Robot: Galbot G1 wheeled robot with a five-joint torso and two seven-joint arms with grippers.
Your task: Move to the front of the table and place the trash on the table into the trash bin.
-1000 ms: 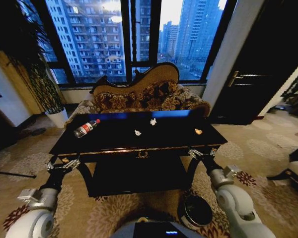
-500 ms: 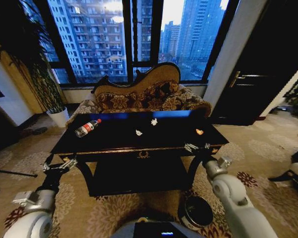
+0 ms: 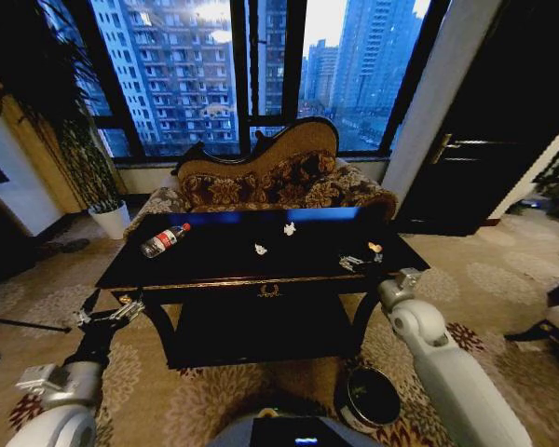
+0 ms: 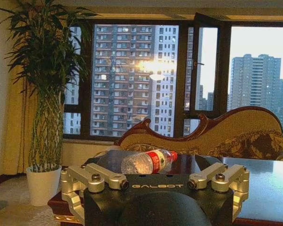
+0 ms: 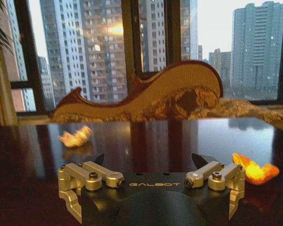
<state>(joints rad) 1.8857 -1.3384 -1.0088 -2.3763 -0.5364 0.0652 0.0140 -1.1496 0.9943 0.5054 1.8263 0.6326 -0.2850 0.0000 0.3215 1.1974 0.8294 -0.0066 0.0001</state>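
While the right gripper (image 3: 359, 262) hovers over the glossy black desk (image 3: 214, 261), jaws apart, centre it on the small orange crumpled scrap (image 5: 255, 171).
Lower squarely before closing; left gripper (image 3: 107, 315) waits near the desk edge, jaws apart.

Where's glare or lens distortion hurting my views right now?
Head view: wide-angle bending at the edges, and the bright window reflects as a blue band on the glossy black table. Left wrist view: sun flare off the tower behind the clear red-labelled bottle. Right wrist view: the tabletop mirrors the sky, and the orange crumpled scrap glows, overexposed, beside the open right end effector.
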